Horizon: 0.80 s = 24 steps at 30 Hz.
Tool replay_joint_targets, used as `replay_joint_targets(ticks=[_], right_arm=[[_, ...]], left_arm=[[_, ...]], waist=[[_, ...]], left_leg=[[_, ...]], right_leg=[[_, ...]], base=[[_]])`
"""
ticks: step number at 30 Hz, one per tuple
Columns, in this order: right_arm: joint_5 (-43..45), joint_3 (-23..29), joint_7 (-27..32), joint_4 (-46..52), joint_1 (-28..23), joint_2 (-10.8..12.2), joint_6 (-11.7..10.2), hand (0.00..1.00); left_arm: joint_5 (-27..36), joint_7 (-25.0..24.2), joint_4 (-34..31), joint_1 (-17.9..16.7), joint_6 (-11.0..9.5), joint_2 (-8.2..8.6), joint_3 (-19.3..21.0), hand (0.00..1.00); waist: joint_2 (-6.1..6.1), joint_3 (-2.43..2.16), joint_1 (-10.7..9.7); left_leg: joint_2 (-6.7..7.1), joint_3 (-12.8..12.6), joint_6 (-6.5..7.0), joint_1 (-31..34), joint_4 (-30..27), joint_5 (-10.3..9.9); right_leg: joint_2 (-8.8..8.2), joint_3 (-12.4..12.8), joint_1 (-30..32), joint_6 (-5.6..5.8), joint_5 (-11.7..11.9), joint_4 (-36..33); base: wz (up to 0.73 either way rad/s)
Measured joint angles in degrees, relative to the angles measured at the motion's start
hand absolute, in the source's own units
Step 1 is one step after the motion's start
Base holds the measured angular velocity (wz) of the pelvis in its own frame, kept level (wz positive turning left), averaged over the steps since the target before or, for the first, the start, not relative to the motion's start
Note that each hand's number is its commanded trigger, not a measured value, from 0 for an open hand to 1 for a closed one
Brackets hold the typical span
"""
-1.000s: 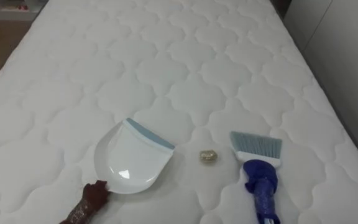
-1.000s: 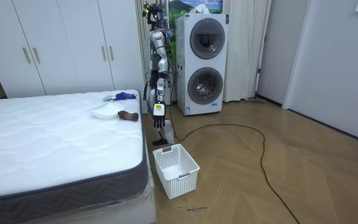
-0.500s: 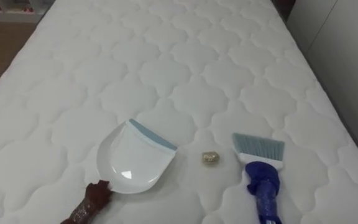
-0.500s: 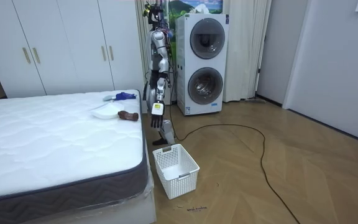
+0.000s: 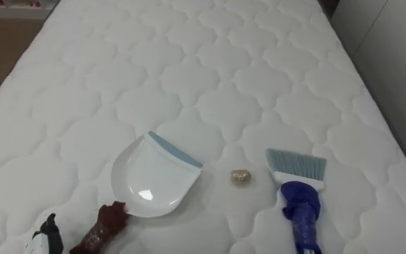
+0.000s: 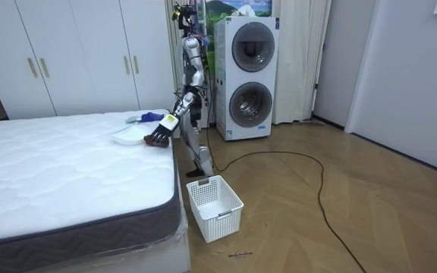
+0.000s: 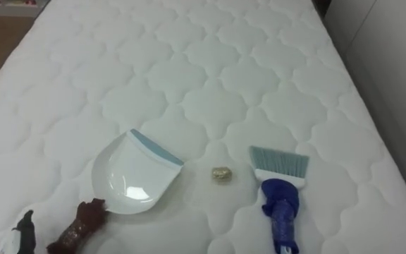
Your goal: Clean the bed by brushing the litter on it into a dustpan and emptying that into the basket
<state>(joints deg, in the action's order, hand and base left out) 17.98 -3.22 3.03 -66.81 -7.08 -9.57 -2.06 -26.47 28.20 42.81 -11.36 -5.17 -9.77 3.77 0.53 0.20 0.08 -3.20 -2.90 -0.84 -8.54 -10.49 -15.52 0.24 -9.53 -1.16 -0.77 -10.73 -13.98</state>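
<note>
The bed (image 5: 210, 63) carries three things near the robot's edge of its white quilted mattress. A white dustpan (image 5: 154, 180) lies flat to the left, its blue-grey lip turned up and to the right. Its brown handle (image 5: 104, 226) points down towards the lower left. Just right of the lip, apart from it, sits a small crumpled golden scrap (image 5: 240, 176). Further right lies a blue brush (image 5: 298, 190), pale bristles pointing up the bed and handle running off the lower edge. The scrap lies between pan and brush, touching neither.

What is new is the left hand (image 5: 48, 229). Half a second ago it was missing from the eye views; now dark fingers rise in the lower left corner, near the dustpan handle but not touching it. Too little of them shows to tell whether they are straight or curled, and they hold nothing that can be seen.

The room view shows the same change. The robot stands at the corner of the bed, in front of the stacked washing machines (image 6: 249, 76), with a white basket (image 6: 215, 205) on the floor nearby. Its left arm hung straight down by the mattress corner before; now it is raised and stretched over the bed's edge, the hand close by the handle. Dustpan, scrap and brush keep their arrangement; their slight shift in the eye views is the camera's own
</note>
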Motion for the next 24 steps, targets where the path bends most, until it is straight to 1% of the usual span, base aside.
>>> replay_joint_targets(ticks=[1, 2, 5, 11, 14, 16, 19, 22, 24], right_arm=[[0.0, 0.0, 0.0, 0.0, 0.0, 0.0, 0.0, 0.00], [0.0, 0.0, 0.0, 0.0, 0.0, -0.1, 0.0, 0.00], [-0.1, 0.1, 0.0, 0.0, -0.1, -0.1, -0.5, 0.00], [-0.2, 0.1, -0.7, 0.0, -0.2, -0.4, -1.1, 0.00], [0.0, 0.1, -0.8, 0.0, -0.1, -0.4, -1.2, 0.00], [0.3, 0.0, -0.8, 0.0, 0.1, -0.4, -1.6, 0.00], [0.0, -0.1, -0.8, -0.1, 1.0, -0.5, -1.8, 0.00], [-1.1, -0.5, -0.7, -0.1, 1.6, -0.9, -1.8, 0.00], [-2.3, -1.2, -0.8, -0.1, 1.7, -1.4, -1.8, 0.00]], left_arm=[[0.0, 0.5, -0.9, 0.2, -0.4, -0.03, -0.5, 0.00], [0.0, 0.9, -1.3, 0.4, -1.2, -0.08, -0.9, 0.00], [0.0, 1.2, -1.3, 1.2, -2.7, -0.10, -1.9, 0.00], [0.0, 0.9, -1.5, 1.8, -3.8, -0.16, -3.1, 0.00], [0.0, 0.9, -1.5, 1.9, -4.0, -0.16, -3.5, 0.00], [0.0, 0.9, -1.5, 2.1, -4.0, -0.26, -3.5, 0.00], [0.1, 0.9, -0.8, 2.6, -4.0, -0.32, -3.9, 0.00], [0.0, 1.0, 2.4, 4.4, -4.1, -0.31, -5.5, 0.00], [0.0, 0.9, 4.0, 5.1, -4.1, -0.25, -6.5, 0.00]], waist=[[-0.04, -0.02, 0.0], [-0.10, -0.05, 0.0], [-0.21, -0.02, 0.0], [-0.21, -0.02, -0.3], [-0.25, 0.00, -0.5], [-0.19, -0.06, -0.8], [-0.45, -0.03, -1.3], [-0.97, 0.27, -1.2], [-1.13, 0.34, -1.3]], left_leg=[[0.01, 0.0, 0.00, 0.0, 0.0, 0.0], [0.03, 0.0, 0.00, 0.0, 0.0, 0.0], [0.01, 0.0, 0.00, 0.0, 0.0, 0.0], [0.02, -0.1, 0.00, 0.1, 0.0, 0.0], [0.03, -0.1, 0.00, 0.5, -0.1, 0.0], [0.04, -0.1, 0.00, 1.5, -0.3, 0.0], [0.04, -0.1, 0.09, 3.1, -0.6, 0.1], [0.02, -0.1, 0.11, 4.0, -0.8, 0.1], [0.01, -0.1, 0.11, 4.3, -0.8, 0.1]], right_leg=[[-0.01, 0.0, 0.0, 0.03, 0.0, 0.1], [-0.02, 0.0, 0.0, 0.04, 0.0, 0.1], [-0.01, 0.0, 0.0, 0.03, 0.1, 0.2], [-0.02, 0.0, 0.1, 0.04, 0.1, 0.2], [-0.07, -0.1, 0.4, 0.03, 0.1, 0.1], [-0.08, -0.1, 1.4, -0.01, 0.3, 0.1], [-0.10, -0.1, 2.9, -0.08, 0.7, 0.0], [-0.11, 0.0, 3.8, -0.14, 0.8, -0.4], [-0.12, 0.0, 4.3, -0.15, 0.8, -0.8]], base=[[0.00], [0.00], [0.00], [0.00], [0.01], [0.00], [0.00], [0.00], [0.00]])
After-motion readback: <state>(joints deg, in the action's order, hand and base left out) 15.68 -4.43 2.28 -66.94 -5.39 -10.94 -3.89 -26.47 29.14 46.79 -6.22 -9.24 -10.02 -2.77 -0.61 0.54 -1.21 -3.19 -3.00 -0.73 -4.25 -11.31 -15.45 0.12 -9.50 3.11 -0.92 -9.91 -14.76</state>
